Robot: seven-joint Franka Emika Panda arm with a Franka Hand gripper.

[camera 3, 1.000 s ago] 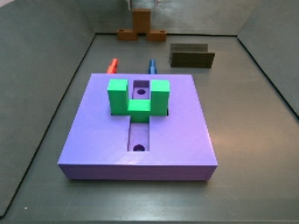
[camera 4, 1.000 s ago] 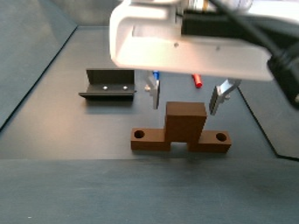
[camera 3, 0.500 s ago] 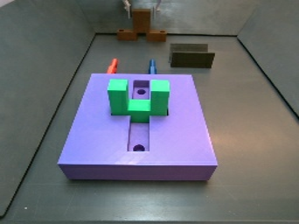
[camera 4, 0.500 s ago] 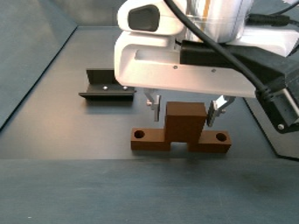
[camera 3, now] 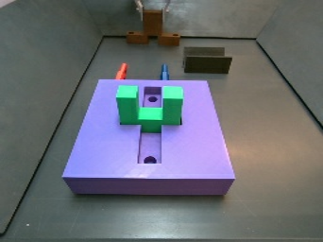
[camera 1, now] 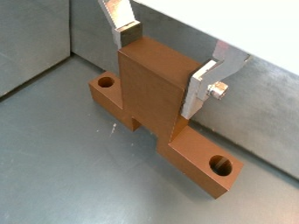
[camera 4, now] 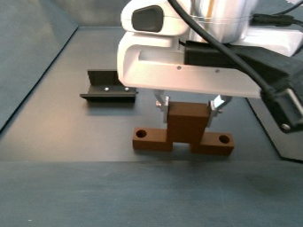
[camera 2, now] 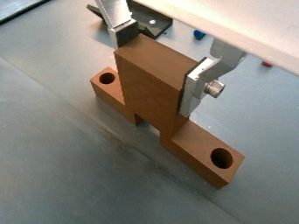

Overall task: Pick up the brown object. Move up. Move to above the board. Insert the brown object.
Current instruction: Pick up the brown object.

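The brown object [camera 4: 186,124] rests flat on the grey floor with its thick stem pointing up and a round hole at each end of its crosspiece. In both wrist views the gripper [camera 1: 163,70] [camera 2: 162,68] straddles that stem [camera 1: 152,83] [camera 2: 152,87], one silver finger [camera 1: 201,87] pressed on one face and the other on the opposite face. In a side view the gripper [camera 4: 190,108] is low over the piece. Far from it lies the purple board [camera 3: 113,142] with a green U-shaped block [camera 3: 130,99] on its groove; the brown object [camera 3: 153,30] shows small at the back.
The dark fixture [camera 4: 109,86] [camera 3: 209,62] stands beside the brown object. A red peg [camera 3: 123,70] and a blue peg [camera 3: 164,71] lie between the board and the brown object. Grey walls enclose the floor.
The gripper has come down from above the brown object until its fingers flank the stem, and the fingers have drawn inward against it. The board has not moved.
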